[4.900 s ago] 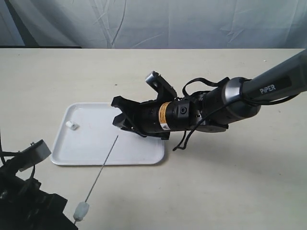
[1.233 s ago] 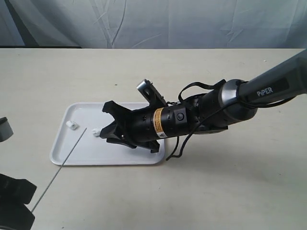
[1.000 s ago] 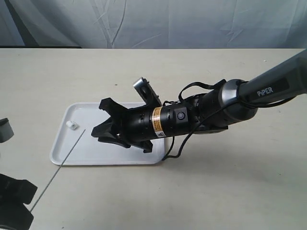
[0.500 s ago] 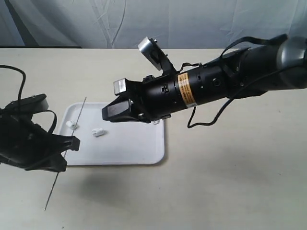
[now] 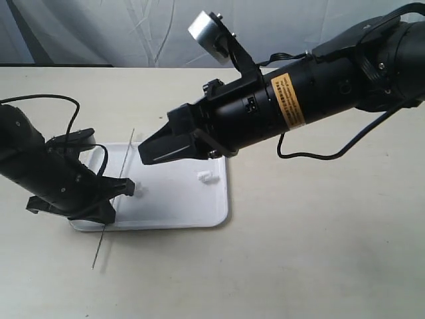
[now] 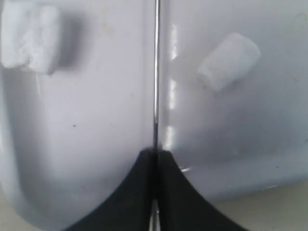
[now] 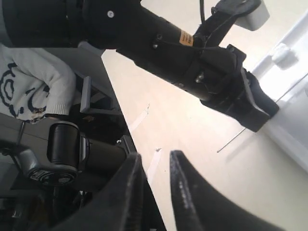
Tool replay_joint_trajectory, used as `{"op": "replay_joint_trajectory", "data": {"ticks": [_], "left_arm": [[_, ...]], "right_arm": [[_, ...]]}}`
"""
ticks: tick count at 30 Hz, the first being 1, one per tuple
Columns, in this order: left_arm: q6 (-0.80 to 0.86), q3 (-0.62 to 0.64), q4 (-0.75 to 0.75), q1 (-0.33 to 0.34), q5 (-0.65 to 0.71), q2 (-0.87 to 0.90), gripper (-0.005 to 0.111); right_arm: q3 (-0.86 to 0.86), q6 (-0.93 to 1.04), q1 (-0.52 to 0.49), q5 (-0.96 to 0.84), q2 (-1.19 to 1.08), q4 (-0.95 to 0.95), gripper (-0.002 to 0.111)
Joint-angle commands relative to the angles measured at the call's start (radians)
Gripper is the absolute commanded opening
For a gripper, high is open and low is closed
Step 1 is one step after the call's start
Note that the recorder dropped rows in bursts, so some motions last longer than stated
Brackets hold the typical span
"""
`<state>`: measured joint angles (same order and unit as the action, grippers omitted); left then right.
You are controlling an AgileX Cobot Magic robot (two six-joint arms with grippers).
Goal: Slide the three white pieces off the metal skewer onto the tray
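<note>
Beige counter point(image 5: 319, 239), pale drape point(image 5: 99, 33) behind. Low-rimmed white tray point(image 5: 179, 199), soft white lumps point(image 6: 228, 60) loose on it. Thin grey skewer point(image 5: 127, 153) pinched in left fingers point(image 6: 130, 192); right fingers point(image 7: 185, 192) narrow, empty.

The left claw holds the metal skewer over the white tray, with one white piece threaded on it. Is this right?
Almost. The left claw holds the thin grey metal skewer over the flat white plastic tray, but the left wrist view shows the skewer bare; three small white lumps lie on the tray.
</note>
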<state>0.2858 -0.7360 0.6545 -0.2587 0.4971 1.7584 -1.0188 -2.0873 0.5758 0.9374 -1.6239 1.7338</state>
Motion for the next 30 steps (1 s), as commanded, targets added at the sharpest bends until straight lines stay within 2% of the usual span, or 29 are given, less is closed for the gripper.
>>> {"op": "replay_joint_trajectory", "data": {"ticks": [1,6,11,15,22,30], "left_arm": [[0.01,0.003,-0.019,-0.001,0.029,-0.034,0.0],[0.01,-0.015,-0.019,-0.001,0.074,-0.071,0.001],[0.01,-0.023,-0.019,-0.001,0.089,-0.077,0.018],[0.01,-0.023,-0.019,-0.001,0.089,-0.078,0.025],[0.01,-0.023,-0.09,-0.001,0.072,-0.145,0.026],[0.01,-0.021,-0.098,-0.001,0.128,-0.428,0.025]], "right_arm": [[-0.004,-0.022,-0.006,0.007,0.011,0.011,0.021],[-0.004,-0.022,-0.006,0.014,0.011,0.011,0.021],[-0.004,-0.022,-0.006,0.042,0.011,0.01,0.021],[-0.004,-0.022,-0.006,0.045,0.011,0.01,0.021],[-0.004,-0.022,-0.006,0.09,0.02,0.011,0.021],[-0.001,-0.022,-0.006,0.056,0.077,0.011,0.021]]}}
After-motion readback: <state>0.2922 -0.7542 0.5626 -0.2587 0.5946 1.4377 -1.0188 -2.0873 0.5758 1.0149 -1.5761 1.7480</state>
